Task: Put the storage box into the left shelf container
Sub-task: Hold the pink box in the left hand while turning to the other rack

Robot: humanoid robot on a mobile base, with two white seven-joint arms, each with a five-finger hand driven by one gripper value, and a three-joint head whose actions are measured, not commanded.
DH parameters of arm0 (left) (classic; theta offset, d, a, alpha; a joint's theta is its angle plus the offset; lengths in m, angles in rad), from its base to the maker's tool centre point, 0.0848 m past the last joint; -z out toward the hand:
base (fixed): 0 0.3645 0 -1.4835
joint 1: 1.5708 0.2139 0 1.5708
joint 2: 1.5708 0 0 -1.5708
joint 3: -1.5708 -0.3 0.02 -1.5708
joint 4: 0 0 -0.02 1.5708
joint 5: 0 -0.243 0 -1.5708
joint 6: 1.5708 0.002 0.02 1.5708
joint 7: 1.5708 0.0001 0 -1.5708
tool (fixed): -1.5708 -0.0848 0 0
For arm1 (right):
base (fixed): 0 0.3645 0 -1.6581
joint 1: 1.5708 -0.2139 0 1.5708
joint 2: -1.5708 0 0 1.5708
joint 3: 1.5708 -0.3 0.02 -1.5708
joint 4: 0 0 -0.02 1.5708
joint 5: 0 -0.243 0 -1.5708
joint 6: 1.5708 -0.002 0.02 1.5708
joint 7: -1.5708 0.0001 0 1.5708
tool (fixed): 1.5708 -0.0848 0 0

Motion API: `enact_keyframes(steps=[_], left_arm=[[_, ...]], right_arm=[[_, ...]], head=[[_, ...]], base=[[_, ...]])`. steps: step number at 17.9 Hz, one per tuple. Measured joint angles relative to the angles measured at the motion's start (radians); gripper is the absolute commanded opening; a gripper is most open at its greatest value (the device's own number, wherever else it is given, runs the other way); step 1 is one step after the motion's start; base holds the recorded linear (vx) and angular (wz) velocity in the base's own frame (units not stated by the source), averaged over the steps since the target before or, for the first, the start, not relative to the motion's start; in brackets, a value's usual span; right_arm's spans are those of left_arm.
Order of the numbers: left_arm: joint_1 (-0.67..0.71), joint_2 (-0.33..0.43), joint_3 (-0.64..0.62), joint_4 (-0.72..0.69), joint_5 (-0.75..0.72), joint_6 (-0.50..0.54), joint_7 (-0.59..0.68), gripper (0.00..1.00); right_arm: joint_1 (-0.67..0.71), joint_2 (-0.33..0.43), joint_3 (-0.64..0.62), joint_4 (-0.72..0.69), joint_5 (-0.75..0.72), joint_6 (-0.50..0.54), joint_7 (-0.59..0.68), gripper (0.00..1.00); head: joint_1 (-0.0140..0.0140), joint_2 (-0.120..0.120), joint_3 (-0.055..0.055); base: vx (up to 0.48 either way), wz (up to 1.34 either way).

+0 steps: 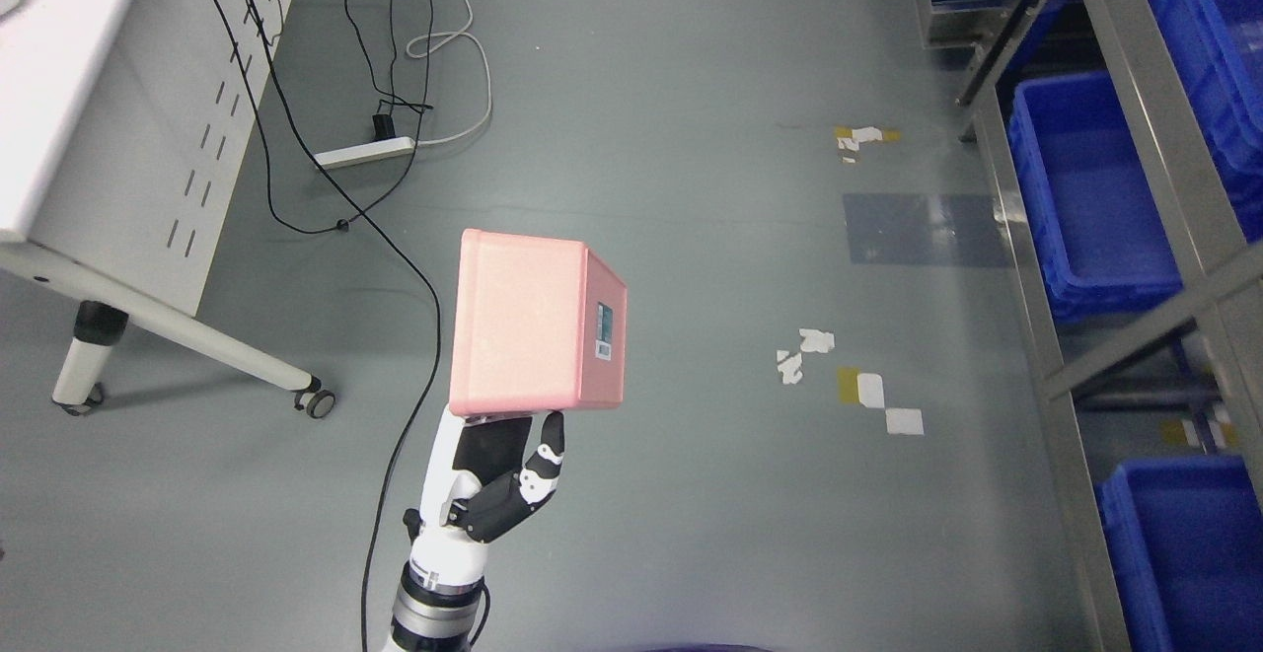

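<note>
Left hand (498, 479): grips the bottom of the pink box (533, 322), high over the floor.
Blue bins (1090, 198): on the shelf at right, well apart.
Table (118, 139): at left.
Cables (395, 267): beside the box.

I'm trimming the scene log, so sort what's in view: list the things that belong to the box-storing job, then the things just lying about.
Belongs to the job:
left hand, gripping the box from below
pink storage box
blue bins on the metal shelf at right

Just lying about:
white table
power strip and black cables
tape scraps on the floor
</note>
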Motion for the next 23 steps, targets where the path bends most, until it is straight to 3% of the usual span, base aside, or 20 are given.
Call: enact_keyframes(steps=[16, 23], left_arm=[[0.048, 0.025, -0.014, 0.000, 0.015, -0.001, -0.004, 0.02], [0.063, 0.031, -0.025, 0.032, 0.016, -0.001, -0.058, 0.02]], right_arm=[[0.000, 0.000, 0.000, 0.000, 0.000, -0.001, -0.005, 1.00], [-0.001, 0.000, 0.000, 0.000, 0.000, -0.004, -0.001, 1.00]], head=[[0.0000, 0.000, 0.000], [0.0000, 0.000, 0.000]], base=[[0.514, -0.04], [0.524, -0.78]])
